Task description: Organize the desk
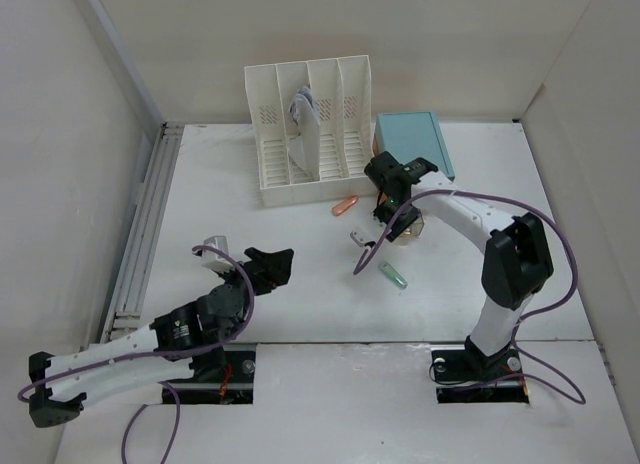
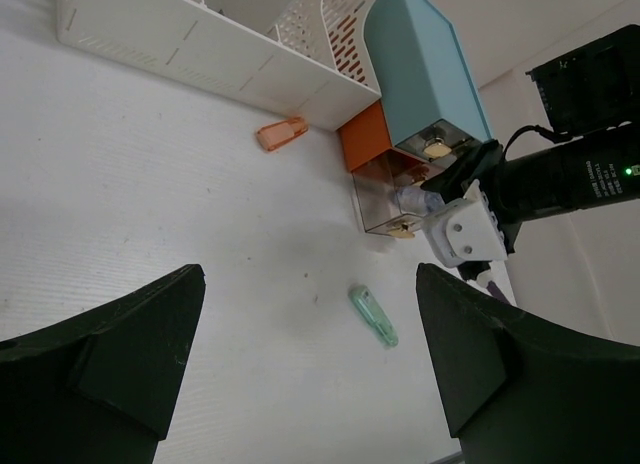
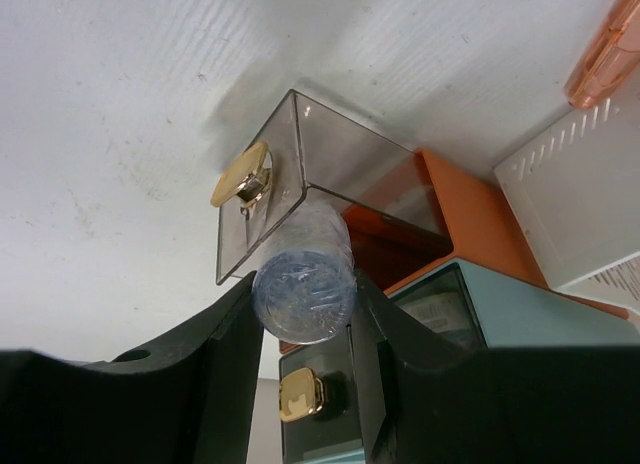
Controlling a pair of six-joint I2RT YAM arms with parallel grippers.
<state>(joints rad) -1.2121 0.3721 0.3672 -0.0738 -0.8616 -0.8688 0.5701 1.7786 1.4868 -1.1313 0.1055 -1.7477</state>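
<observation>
Right jaws clamp clear tube [image 3: 303,284], frame centre, at open smoky drawer [image 3: 350,164]. Clear the front wall before release. Left jaws wide, empty.

The left arm [image 1: 110,349] and right arm [image 1: 470,219] are white links joined by black housings. Purple cables [image 1: 176,404] trail back from each wrist. The left gripper [image 1: 272,266] and right gripper [image 1: 393,189] are matte black. Behind the right one sit a white bracket [image 2: 465,234], white lettering [image 2: 598,182] and a green light [image 2: 628,170].
</observation>
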